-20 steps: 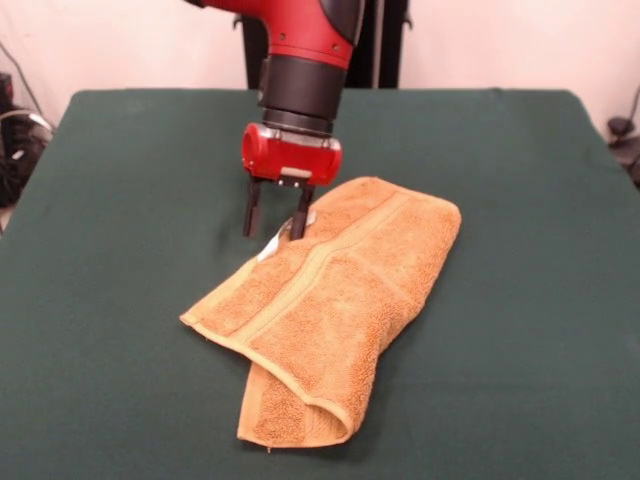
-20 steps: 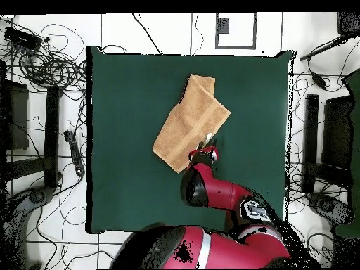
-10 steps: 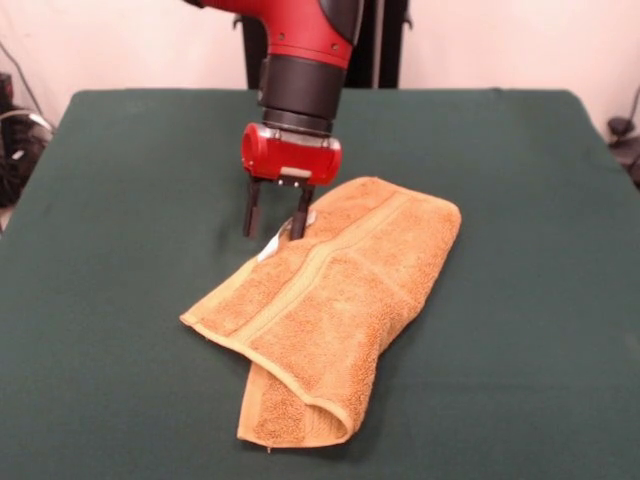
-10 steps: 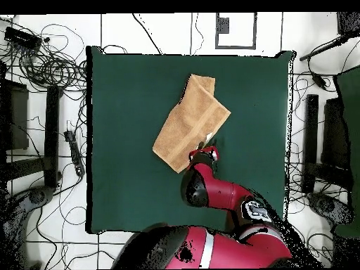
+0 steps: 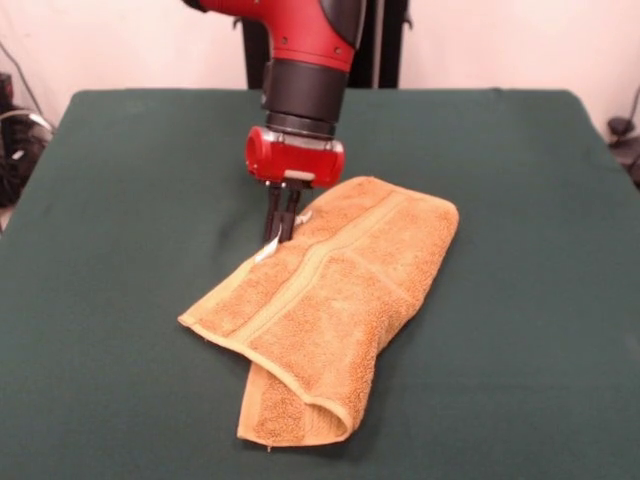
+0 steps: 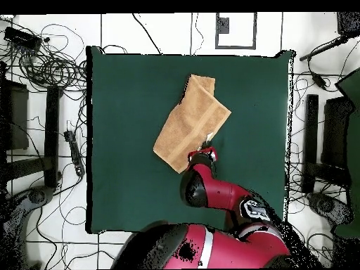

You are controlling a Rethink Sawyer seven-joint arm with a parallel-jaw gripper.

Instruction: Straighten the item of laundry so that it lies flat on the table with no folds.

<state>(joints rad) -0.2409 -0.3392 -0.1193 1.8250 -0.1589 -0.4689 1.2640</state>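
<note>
Red arm point(image 5: 300, 40) reaching straight down, wrist vertical, gripper point(image 5: 281, 228) jaws pinched together

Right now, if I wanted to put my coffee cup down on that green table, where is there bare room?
Most of the table is bare: the wide strips to either side of the towel out to the table's side edges, and the band behind the arm along the far edge. It is crowded only mid-table, where the hand is pinched on the towel's edge.
</note>
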